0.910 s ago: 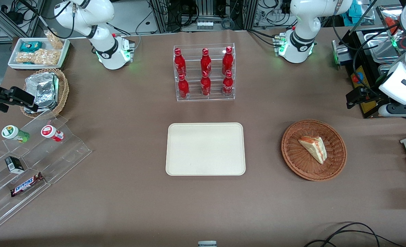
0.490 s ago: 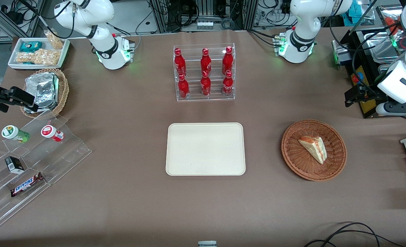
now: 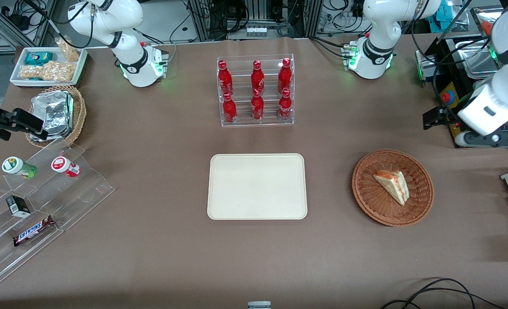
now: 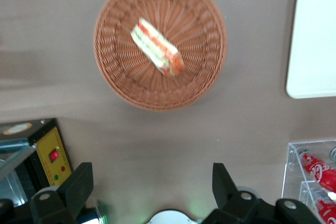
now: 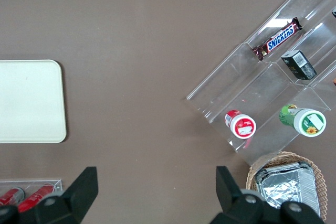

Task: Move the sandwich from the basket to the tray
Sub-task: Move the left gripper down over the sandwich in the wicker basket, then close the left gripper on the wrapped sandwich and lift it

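The sandwich (image 3: 392, 186), a pale wedge with red and green filling, lies in the reddish-brown wicker basket (image 3: 365, 194) toward the working arm's end of the table. The cream tray (image 3: 257, 186) lies flat at the table's middle, with nothing on it. My left gripper (image 3: 436, 117) hangs above the table, farther from the front camera than the basket and off to its side. In the left wrist view the gripper (image 4: 151, 184) is open and holds nothing. The sandwich (image 4: 157, 47), the basket (image 4: 113, 56) and a tray corner (image 4: 315, 40) also show there.
A clear rack of red bottles (image 3: 256, 92) stands farther from the camera than the tray. A black box with a red button (image 3: 450, 99) sits beside the gripper. A stepped acrylic stand with snacks (image 3: 35, 206), a tan basket of foil packets (image 3: 58, 113) and a white snack tray (image 3: 48, 66) lie toward the parked arm's end.
My left gripper has moved sideways above the table, toward the bottle rack and closer to the basket. The sandwich, basket and tray have not moved.
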